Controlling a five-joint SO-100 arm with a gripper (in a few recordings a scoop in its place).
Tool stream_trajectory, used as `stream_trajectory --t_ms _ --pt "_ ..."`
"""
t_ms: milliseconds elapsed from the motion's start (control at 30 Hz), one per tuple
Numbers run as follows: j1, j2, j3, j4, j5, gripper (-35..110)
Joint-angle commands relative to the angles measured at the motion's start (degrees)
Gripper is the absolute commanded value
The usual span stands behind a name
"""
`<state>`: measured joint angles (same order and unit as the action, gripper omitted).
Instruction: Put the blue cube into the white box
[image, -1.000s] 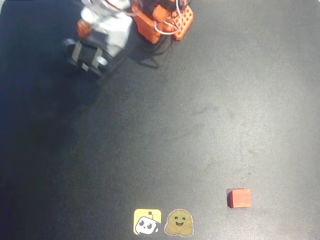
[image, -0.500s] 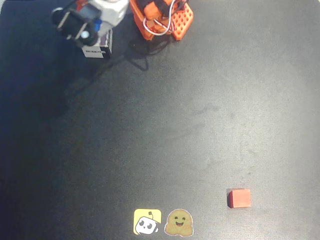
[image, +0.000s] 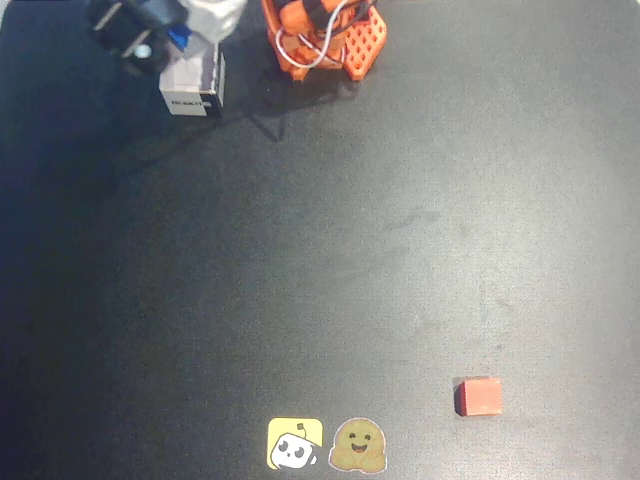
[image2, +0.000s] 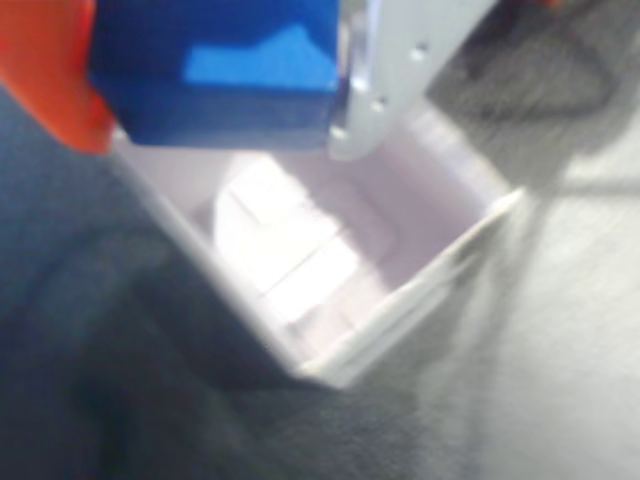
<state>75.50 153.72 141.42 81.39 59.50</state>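
Fingers grasping blue cube, moved further up-left, above white box opening

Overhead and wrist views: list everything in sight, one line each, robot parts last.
blue cube: one, bright blue, held in the end effector above the open box in the wrist view.
white box: one, white with a dark label, top left of the overhead view.
red cube: one, red-orange, lower right of the overhead view.
stickers: two, yellow and tan, bottom edge.
table: one, black.
arm base: one, orange, top centre.
end effector: one, over the box, shut on the cube.
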Motion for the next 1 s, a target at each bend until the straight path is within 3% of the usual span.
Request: stream_trajectory --t_ms 0,967 --pt "2.72 -1.76 0.09 -2.37 -0.35 0" --pt "-2.20 -0.53 0.00 0.88 4.83 3"
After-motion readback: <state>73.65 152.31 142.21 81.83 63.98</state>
